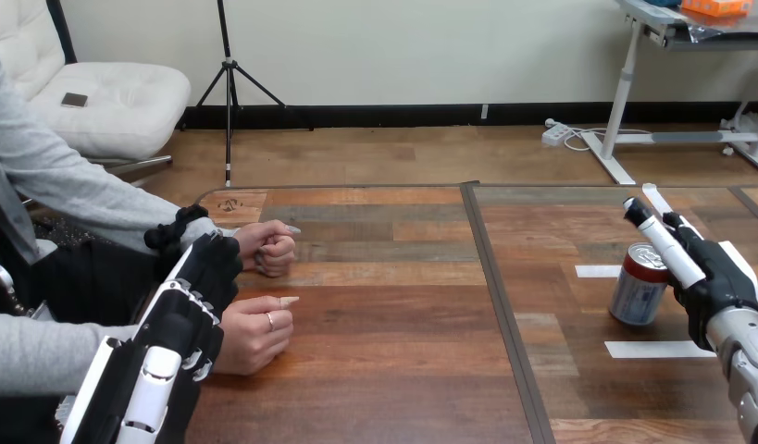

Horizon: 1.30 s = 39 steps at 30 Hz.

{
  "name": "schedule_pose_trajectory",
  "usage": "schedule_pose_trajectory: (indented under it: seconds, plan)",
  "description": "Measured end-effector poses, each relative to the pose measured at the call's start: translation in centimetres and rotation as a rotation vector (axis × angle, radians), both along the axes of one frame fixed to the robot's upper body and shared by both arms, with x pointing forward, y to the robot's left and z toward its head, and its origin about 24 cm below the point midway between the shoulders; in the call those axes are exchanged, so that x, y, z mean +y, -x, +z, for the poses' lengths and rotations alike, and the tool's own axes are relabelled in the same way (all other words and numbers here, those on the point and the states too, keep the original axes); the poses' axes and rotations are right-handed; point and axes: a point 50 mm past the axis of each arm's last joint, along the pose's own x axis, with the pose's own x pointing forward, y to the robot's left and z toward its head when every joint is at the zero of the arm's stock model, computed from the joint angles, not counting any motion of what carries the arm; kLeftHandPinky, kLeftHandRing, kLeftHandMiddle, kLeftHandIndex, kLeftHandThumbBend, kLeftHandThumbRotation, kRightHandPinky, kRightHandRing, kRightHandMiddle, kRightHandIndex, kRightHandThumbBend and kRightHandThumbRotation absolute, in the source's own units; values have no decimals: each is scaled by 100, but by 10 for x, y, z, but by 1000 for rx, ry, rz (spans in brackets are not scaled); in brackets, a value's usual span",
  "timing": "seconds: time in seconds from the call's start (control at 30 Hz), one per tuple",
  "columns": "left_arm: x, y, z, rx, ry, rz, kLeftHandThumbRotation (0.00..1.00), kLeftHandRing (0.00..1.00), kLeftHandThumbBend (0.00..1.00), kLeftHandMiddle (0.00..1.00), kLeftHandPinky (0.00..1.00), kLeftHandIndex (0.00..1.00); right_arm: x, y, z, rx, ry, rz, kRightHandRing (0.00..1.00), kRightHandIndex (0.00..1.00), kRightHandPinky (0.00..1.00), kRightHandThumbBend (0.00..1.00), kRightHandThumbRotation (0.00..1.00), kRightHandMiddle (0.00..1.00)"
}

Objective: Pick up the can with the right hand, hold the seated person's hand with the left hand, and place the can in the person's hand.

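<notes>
1. Your left hand [192,298] sits at the left edge of the table [384,370], with its back turned toward the camera. From this angle you cannot tell whether it is spread or closed.

2. The person's farther hand [268,248] rests on the table as a loose fist, just beyond the tip of your left hand and to its right. The two are touching or very nearly so, and a grasp cannot be confirmed.

3. The person's nearer hand [253,335] is also curled, with its thumb pointing out. It lies just to the right of your left hand, close against its side.

4. A dark seam [504,305] runs across the table top, well to the right of your left hand and well to the left of your right hand.

5. The can [639,285] stands on its base on the table, just to the left of your right hand [717,282]. It is well apart from your left hand and from both of the person's hands.

6. Your right hand is spread. Its fingers [666,242] are straight and reach past the can's upper right rim, where they appear to touch it, but nothing wraps round the can.

7. One white tape strip [597,271] lies just left of the can. A second strip [657,349] lies on the near side of the can, to the left of your right wrist.
</notes>
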Motion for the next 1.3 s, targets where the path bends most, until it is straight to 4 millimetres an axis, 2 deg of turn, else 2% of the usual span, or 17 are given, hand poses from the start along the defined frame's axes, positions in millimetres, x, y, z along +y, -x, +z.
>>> schedule_pose_trajectory:
  seconds: [0.13,0.3,0.43,0.7,1.3]
  plan:
    - [0,-1,0,-6,-1,-3,87,97,44,95,100,92,0,0,0,2,5,0,100,97,99,100,60,100]
    - [0,-1,1,-10,-1,-5,88,97,44,94,100,92,0,0,0,2,0,-5,100,96,83,100,52,100]
    - [0,-2,1,-10,-1,-5,88,97,44,94,100,92,-1,1,-1,4,1,-8,100,96,81,100,49,100]
    - [0,-2,1,-8,-1,-1,88,98,45,95,100,92,-1,1,-1,7,5,-10,99,96,94,100,37,98]
    - [0,-2,1,-6,-1,-3,88,98,46,95,100,93,-2,6,-7,27,8,-7,100,97,99,100,22,99]
